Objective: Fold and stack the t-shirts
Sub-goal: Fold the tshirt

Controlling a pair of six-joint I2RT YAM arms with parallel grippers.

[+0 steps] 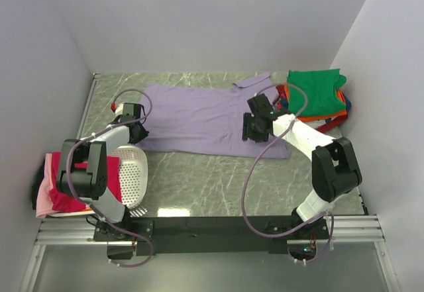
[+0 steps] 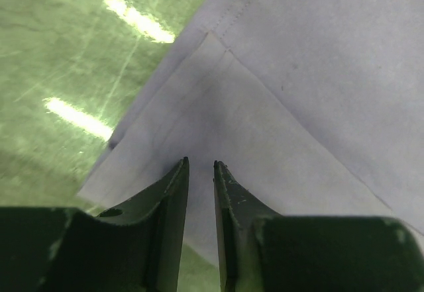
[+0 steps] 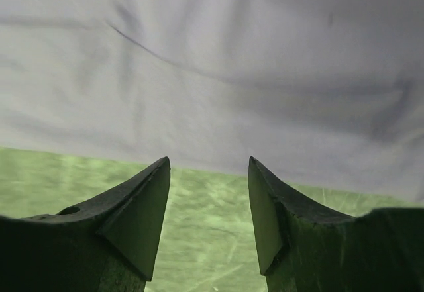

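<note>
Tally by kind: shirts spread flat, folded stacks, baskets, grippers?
Spread flat: 1, lavender shirt
Folded stacks: 1, green shirt on top
Baskets: 1, white basket
Grippers: 2, left gripper, right gripper
Total: 5

Bare table [image 1: 199, 179] lies open along the near edge of the flat purple shirt [image 1: 199, 116]. The basket [image 1: 136, 169] crowds the left side there, and the shirt stack [image 1: 318, 90] fills the far right corner against the wall [image 1: 391, 73].
</note>
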